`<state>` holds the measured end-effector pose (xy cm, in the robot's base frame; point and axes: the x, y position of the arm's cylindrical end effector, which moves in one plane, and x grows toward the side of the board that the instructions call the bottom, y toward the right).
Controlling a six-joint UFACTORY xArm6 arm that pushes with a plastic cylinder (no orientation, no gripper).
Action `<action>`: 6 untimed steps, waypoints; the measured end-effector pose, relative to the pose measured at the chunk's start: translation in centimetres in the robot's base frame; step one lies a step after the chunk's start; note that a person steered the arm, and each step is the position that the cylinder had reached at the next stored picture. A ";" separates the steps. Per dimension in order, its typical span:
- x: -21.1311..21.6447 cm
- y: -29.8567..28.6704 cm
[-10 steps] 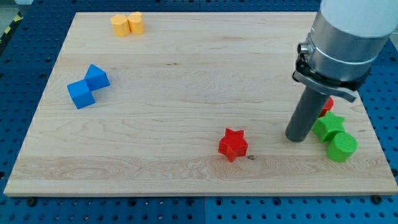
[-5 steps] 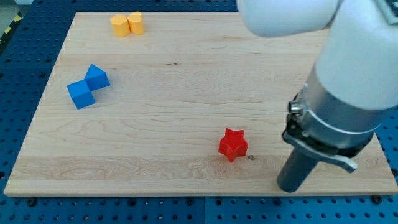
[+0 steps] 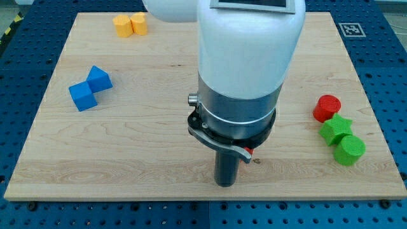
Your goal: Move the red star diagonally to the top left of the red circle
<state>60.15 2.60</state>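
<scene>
No readable words, brand names or numbers are showing anywhere. The only sign is a small black-and-white square marker point(image 3: 351, 29), a coded tag of blocky cells, lying on the blue surface beside the wooden board point(image 3: 159, 83) at the view's top right corner. Its pattern is carrying no letters or digits that can be made out. The blocks and the arm's housing are bearing no print.

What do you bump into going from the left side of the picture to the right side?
Two blue blocks → two yellow blocks → the dark rod with my tip → red circle block → green star block → green round block. The red star is mostly hidden behind the rod.
</scene>
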 end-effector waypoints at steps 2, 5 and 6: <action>-1.5 0.6; -3.6 3.5; -3.6 5.1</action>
<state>56.50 7.66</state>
